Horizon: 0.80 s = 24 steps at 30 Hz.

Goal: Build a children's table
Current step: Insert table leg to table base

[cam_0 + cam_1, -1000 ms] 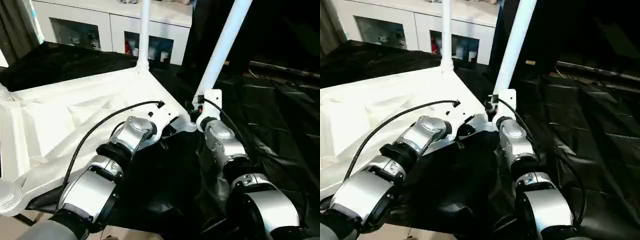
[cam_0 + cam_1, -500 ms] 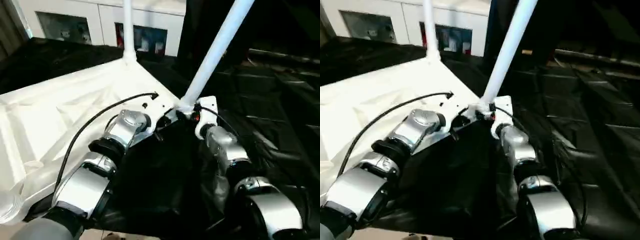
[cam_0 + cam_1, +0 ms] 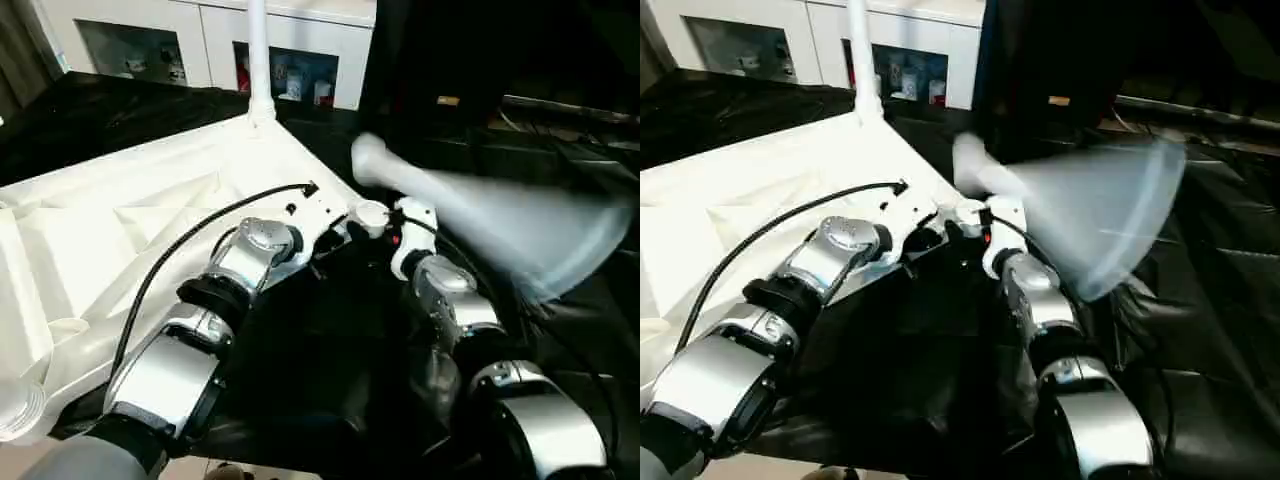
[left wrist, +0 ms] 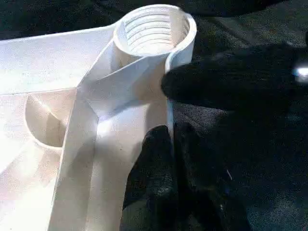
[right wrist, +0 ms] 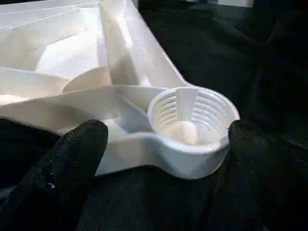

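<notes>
The white tabletop (image 3: 130, 240) lies underside up on the black-draped work table (image 3: 330, 370), its ribs and raised rim facing the ceiling, and serves here as the landmark. The black cloth (image 3: 1200, 300) is wrinkled and glossy and spreads well beyond the tabletop on the robot's right. Behind the tabletop's far edge stands a white cabinet (image 3: 200, 40) with glass-fronted compartments holding small objects too small to tell. At the tabletop's far corner one white leg (image 3: 257, 55) stands upright in its socket. At the near right corner the round threaded socket (image 5: 192, 120) is open, with nothing seated in it. Just beyond that corner a second leg (image 3: 480, 215) appears as a broad pale blur sweeping to the right above the black cloth, its narrow end near the corner; it touches neither gripper. The left gripper (image 4: 171, 144) rests against the tabletop's rim beside that socket, its two black fingers pressed together with the rim's wall between them. The right gripper (image 5: 163, 144) has its fingers (image 5: 77, 149) spread wide on either side of the socket, gripping nothing. Both silver forearms reach in from the near edge toward this corner.
</notes>
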{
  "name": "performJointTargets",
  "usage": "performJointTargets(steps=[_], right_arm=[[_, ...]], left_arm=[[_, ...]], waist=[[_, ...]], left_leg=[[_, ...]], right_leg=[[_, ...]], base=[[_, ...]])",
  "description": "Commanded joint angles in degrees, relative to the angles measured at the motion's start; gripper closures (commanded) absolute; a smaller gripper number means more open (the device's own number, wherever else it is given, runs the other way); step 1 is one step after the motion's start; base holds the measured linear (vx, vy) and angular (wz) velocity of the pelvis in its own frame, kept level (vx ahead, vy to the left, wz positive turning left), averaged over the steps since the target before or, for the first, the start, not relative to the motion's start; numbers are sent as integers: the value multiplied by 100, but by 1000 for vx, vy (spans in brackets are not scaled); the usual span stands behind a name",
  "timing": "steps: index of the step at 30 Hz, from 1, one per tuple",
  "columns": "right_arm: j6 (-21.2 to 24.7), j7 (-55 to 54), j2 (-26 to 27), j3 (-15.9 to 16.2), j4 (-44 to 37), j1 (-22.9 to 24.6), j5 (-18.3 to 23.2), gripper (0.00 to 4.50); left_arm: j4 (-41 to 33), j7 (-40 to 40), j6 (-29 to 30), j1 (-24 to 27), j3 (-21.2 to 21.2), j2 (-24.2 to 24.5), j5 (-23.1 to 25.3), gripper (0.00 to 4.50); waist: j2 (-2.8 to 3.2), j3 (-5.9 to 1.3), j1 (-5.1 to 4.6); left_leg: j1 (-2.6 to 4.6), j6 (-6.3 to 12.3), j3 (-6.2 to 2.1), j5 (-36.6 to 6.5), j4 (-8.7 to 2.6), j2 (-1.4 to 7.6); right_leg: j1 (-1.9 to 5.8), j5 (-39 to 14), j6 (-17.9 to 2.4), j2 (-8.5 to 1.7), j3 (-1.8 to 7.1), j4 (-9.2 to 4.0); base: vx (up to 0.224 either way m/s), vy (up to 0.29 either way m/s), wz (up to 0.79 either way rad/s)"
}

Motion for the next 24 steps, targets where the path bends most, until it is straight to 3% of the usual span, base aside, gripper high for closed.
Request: performJointTargets(steps=[1,7,11,16,17,24], right_arm=[[128,52,-16,31,70,105,-29,4],[159,33,-27,0,-18,173,-7,4],[153,46,-12,33,-76,227,-38,4],[142,74,-11,40,-97,237,-34,4],[142,75,-12,40,-98,237,-34,4],[240,218,-131,24,-373,351,18,4]], left_arm=[[-156,-45,-62,6,-30,58,52,450],[-185,-72,-64,29,-26,79,51,450],[-185,-78,-69,38,-11,84,44,450],[-239,-147,-112,105,-20,133,40,450],[-241,-151,-115,108,-22,135,40,450],[-719,-1285,-794,529,-375,462,28,450]], waist=[[29,-385,41],[41,-387,43],[32,-403,49],[34,-406,52],[10,-406,47],[31,-392,74]], left_leg=[[93,800,-50,-164,-282,322],[92,724,-51,-246,-278,321],[94,806,-51,-60,-257,314],[92,841,-52,-67,-251,311],[91,847,-50,-67,-249,312],[93,790,-49,-176,-256,330]], right_leg=[[355,890,-1882,-519,245,-209],[367,758,-1891,-517,241,-209],[375,1031,-1907,-508,237,-176],[378,984,-1933,-508,231,-175],[380,974,-1935,-507,231,-178],[369,732,-1886,-517,231,-178]], base=[[0,0,0],[0,0,0],[0,0,0],[0,0,0],[0,0,0],[0,0,0]])
